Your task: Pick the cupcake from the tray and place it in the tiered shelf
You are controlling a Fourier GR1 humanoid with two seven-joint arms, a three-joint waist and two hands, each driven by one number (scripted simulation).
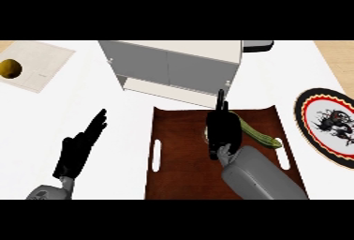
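Cupcake (206, 135) in tray (180, 164) beside green vegetable (261, 136), clasped by right hand (224, 129).

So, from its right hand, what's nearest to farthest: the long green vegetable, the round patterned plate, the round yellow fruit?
1. Long green vegetable, beside the right hand.
2. Round patterned plate, right edge.
3. Round yellow fruit, far upper left.

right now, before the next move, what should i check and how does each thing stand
1. Right hand over the tray: ok.
2. Cupcake in sight: cannot tell, the right hand hides it.
3. Hold on the cupcake: cannot tell.
4. Tiered shelf just beyond the tray, nothing between: ok.
5. Left hand open, off the tray: ok.
6. Room around the right hand: not ok, the zucchini lies right beside it.
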